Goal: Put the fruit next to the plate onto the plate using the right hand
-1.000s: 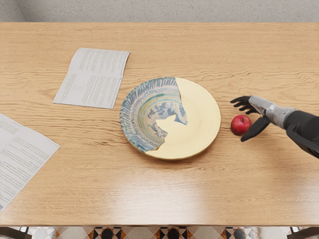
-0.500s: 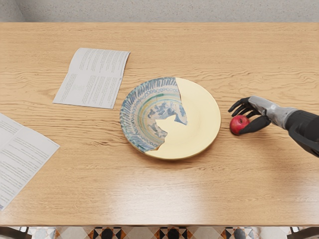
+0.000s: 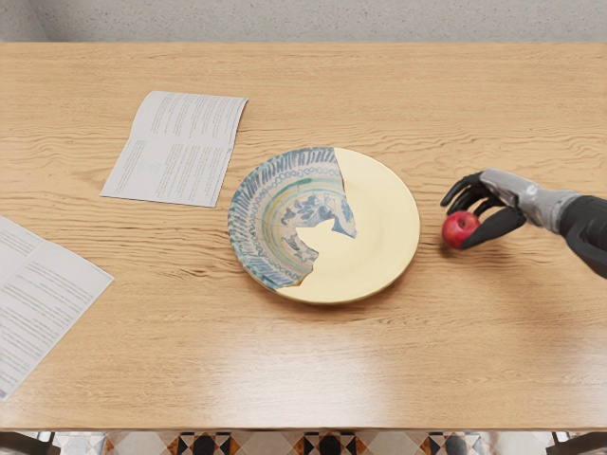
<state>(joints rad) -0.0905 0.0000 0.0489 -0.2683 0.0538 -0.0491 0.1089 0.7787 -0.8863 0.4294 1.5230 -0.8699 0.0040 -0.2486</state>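
A small red apple [image 3: 459, 230] sits just right of the plate [image 3: 403, 204], a round dish that is half blue-patterned and half plain yellow, at the table's middle. My right hand [image 3: 463, 219] reaches in from the right edge and wraps the apple: dark fingers [image 3: 462, 193] curl over its far side and the thumb presses on its near right side. Whether the apple still touches the wood I cannot tell. The left arm does not show.
An open leaflet [image 3: 176, 147] lies on the wooden table [image 3: 313, 379] at the back left of the plate. A second printed sheet [image 3: 38, 294] lies at the left edge.
The right hand, open beside the apple a second ago, has closed its fingers and thumb around it. The apple has shifted slightly to the right and up in the picture.
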